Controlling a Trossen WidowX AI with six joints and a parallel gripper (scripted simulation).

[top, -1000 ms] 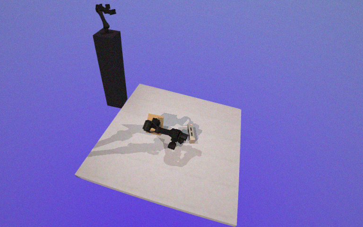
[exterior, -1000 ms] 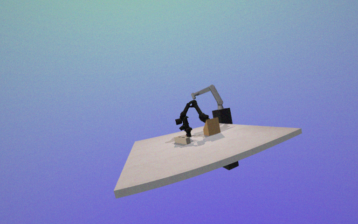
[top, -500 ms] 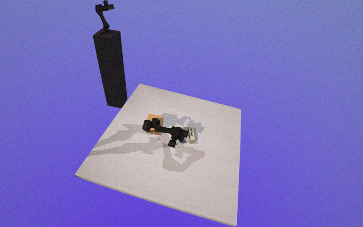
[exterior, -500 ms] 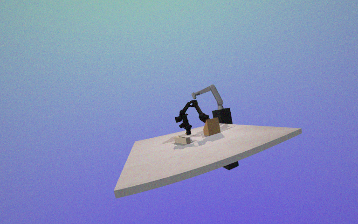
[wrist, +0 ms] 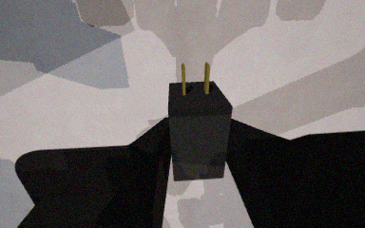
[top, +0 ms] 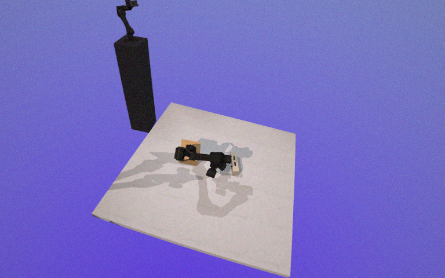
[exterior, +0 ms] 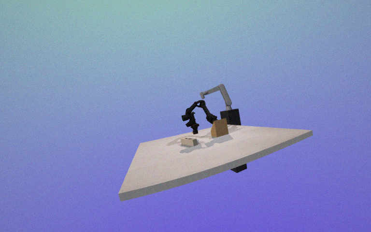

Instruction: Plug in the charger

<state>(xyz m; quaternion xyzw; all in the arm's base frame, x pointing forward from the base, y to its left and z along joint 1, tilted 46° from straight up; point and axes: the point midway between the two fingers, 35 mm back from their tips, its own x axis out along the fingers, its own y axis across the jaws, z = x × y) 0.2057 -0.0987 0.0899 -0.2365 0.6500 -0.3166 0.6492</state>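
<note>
My gripper (exterior: 195, 133) (wrist: 193, 122) is shut on the charger, with one finger on each side of its body. The charger (wrist: 200, 142) is a dark box with two parallel brass prongs that point to the top of the wrist view, away from the fingers. In the top and exterior views the charger is mostly hidden or too small to make out. The power strip (top: 235, 171) (exterior: 187, 141) is a cream block with dark openings on top, lying on the table. In the exterior view the gripper is above and behind the strip. The strip is not visible in the wrist view.
The pale table (top: 259, 223) (exterior: 158, 172) carries an orange-brown block (top: 197, 146) (exterior: 221, 128) by the arm's base. Beyond one edge stands a black pedestal (top: 135, 82) (exterior: 230, 116) with another arm (top: 126, 24) (exterior: 224, 94) on it. Shadows cross the table around the strip.
</note>
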